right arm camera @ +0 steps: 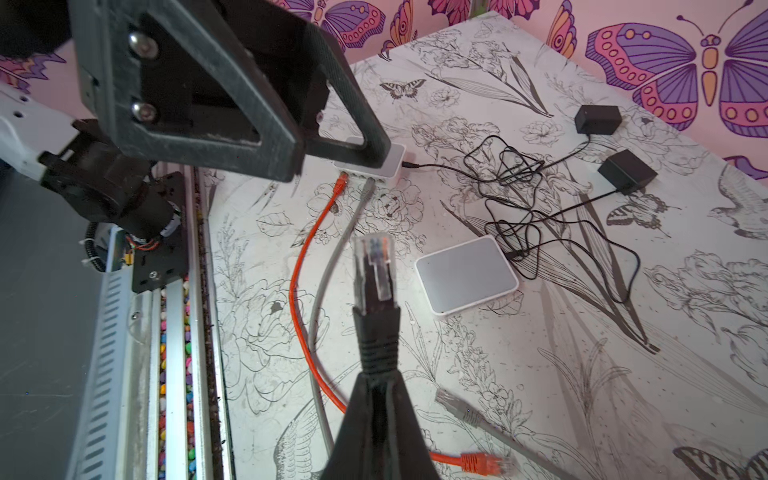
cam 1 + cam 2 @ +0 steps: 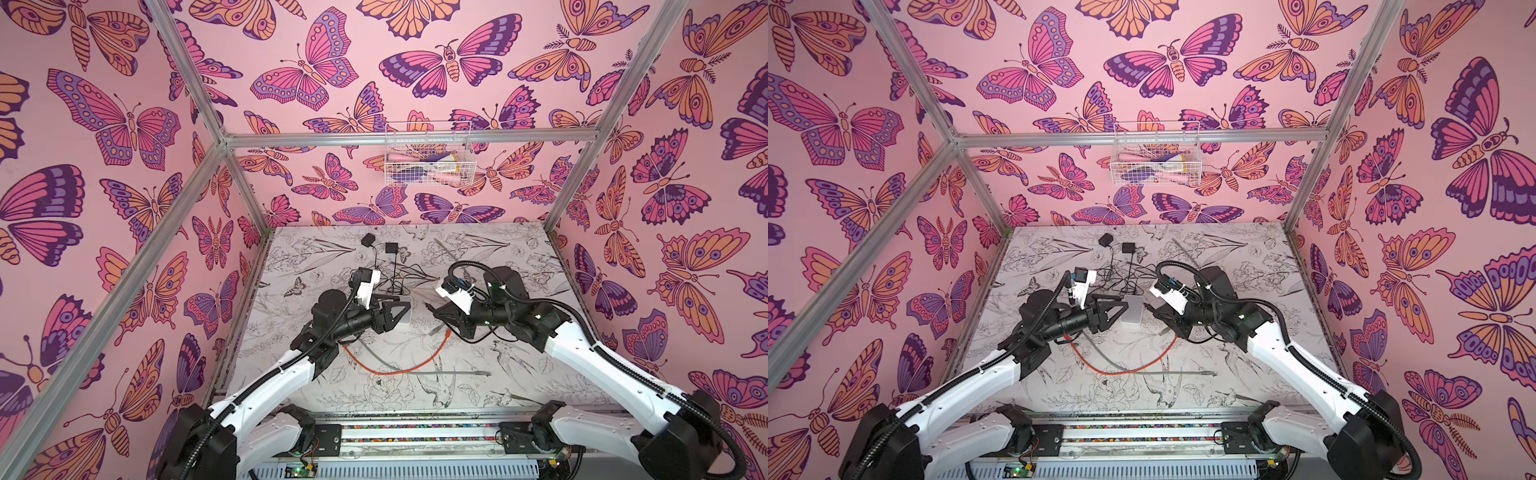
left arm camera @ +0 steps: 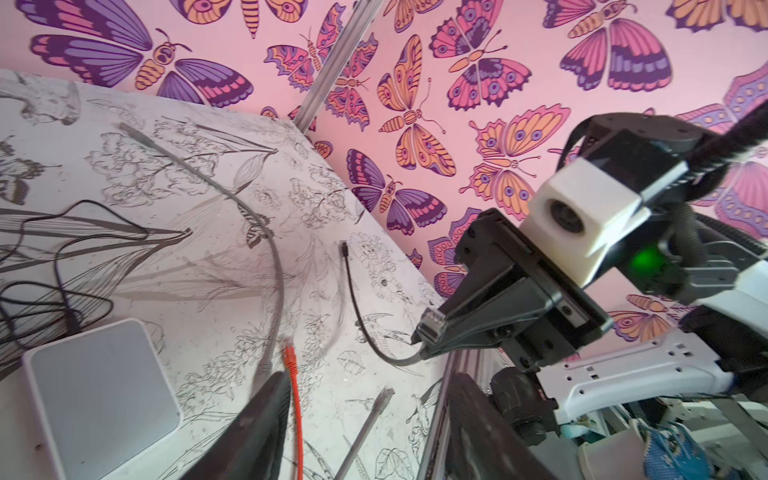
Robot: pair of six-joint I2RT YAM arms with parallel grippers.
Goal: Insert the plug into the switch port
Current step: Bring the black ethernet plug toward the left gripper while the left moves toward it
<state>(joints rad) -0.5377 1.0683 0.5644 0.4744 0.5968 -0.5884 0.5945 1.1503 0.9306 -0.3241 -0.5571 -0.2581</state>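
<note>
The black Ethernet plug (image 1: pixel 375 270) is clamped in the right pincer (image 1: pixel 376 376) over the table's (image 2: pixel 519 249) middle, near a white network switch (image 1: pixel 465 274). The left pincer (image 3: pixel 370 376) stands open. Flower sketches (image 2: pixel 382 388) cover the table; butterfly wallpaper (image 2: pixel 124 124) surrounds it.

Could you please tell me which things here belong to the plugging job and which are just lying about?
Job: black plug, held in the right gripper; white switch under the left gripper, likely the target.
Lying about: second white switch, orange cable, grey cable, black adapters, wire basket on the wall.
</note>
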